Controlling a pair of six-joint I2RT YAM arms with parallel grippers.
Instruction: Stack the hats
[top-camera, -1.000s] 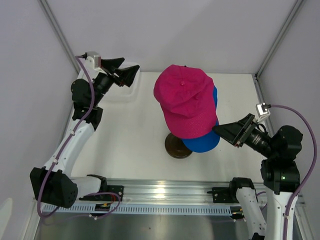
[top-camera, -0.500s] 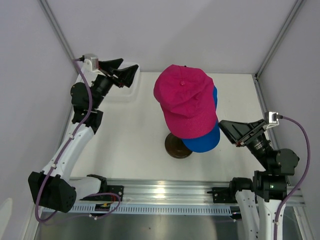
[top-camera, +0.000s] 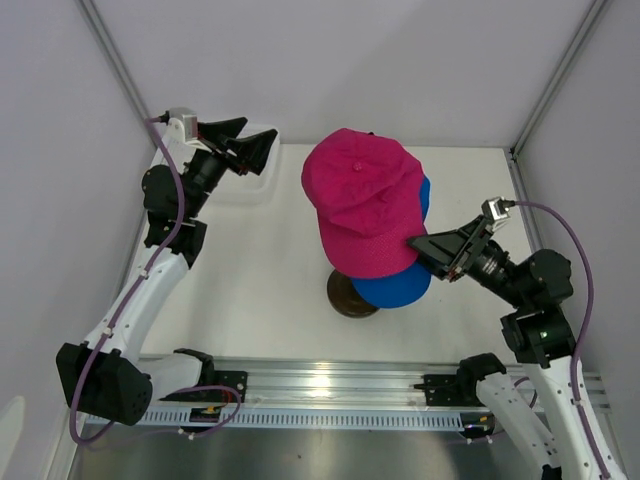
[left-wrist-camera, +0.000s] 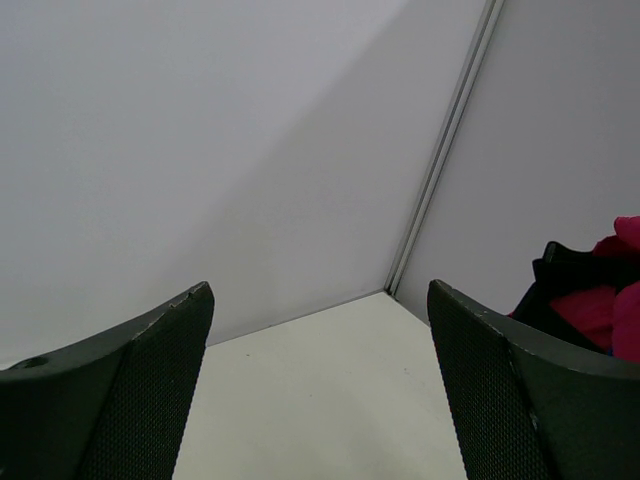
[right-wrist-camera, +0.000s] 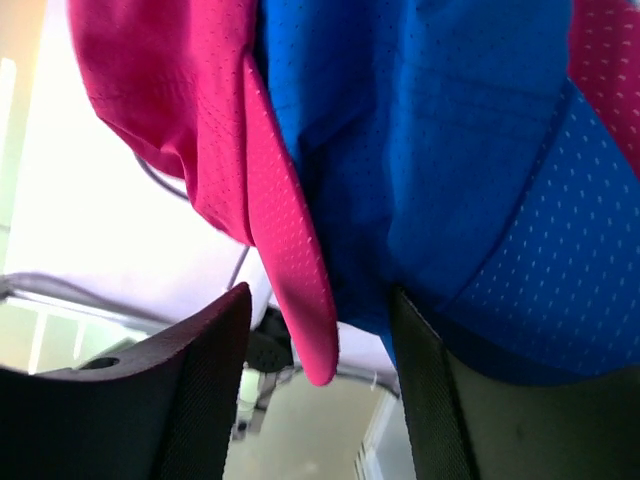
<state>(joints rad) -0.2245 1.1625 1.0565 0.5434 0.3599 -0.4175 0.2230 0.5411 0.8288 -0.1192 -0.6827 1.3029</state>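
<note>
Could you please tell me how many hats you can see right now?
2: a pink hat on top of the stack, and a blue hat directly beneath it, peeking out. More may be hidden underneath.

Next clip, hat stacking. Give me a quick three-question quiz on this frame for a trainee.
1. True or false: the pink cap sits on top of the blue cap.
2. Which arm's fingers are at the caps' brims? A) left B) right C) both
3. Fill in: the left gripper is ___ and holds nothing.

Key: 1 true. 2 B: the right gripper has the pink brim's edge hanging between its parted fingers. 3 open.
</note>
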